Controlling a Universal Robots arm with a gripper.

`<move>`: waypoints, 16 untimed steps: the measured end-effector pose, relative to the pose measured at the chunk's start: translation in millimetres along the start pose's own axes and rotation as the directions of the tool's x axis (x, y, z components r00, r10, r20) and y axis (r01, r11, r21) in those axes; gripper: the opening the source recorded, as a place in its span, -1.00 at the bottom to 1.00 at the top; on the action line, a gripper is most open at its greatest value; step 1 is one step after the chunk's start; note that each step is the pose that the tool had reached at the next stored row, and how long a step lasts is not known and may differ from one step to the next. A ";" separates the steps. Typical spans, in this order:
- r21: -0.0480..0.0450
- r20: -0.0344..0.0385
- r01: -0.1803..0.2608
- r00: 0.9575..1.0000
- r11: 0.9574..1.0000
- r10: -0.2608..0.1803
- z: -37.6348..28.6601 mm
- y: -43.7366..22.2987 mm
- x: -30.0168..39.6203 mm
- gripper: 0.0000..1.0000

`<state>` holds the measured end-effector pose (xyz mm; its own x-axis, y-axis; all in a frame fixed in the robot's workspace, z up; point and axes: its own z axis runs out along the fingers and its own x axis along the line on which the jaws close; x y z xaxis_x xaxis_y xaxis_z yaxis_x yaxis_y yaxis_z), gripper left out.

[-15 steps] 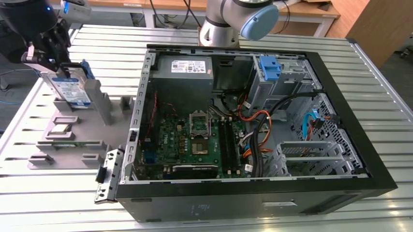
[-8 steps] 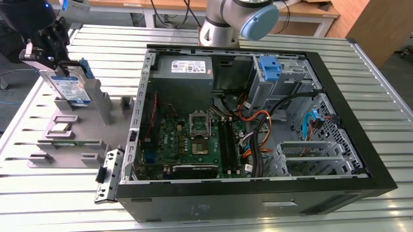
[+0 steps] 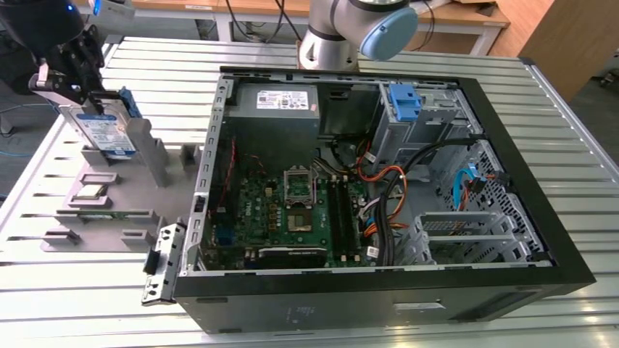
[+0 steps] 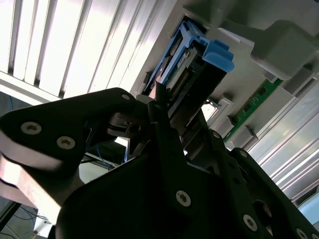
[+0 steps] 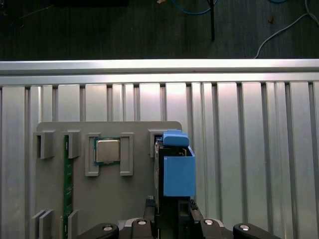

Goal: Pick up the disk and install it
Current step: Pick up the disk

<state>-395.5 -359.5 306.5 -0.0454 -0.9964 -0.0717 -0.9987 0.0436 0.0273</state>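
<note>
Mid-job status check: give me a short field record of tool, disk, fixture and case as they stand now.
tool: shut on the disk at its upper edge, over the grey fixture
disk: upright, blue carrier on, at its fixture slot; not in the case
fixture extras: processor chip, memory stick
case: open, lying on its side, blue bracket on drive cage

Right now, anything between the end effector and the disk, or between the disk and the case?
Nothing between the end effector and the disk, which stands in the grey fixture; they are right together. Between disk and open case, the case's side wall rises.
</note>
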 end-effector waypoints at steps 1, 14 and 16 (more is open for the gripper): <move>0.000 0.000 0.000 1.000 1.000 0.000 -0.1 0.0 0.0 -0.30; 0.000 0.000 0.000 1.000 1.000 0.000 -17.3 0.5 -1.2 -0.30; 0.000 0.000 0.000 1.000 1.000 0.000 -17.5 0.5 -1.3 -0.30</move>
<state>-395.5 -359.5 324.0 -0.0454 -0.9964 -0.0719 -0.9987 0.0435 0.0271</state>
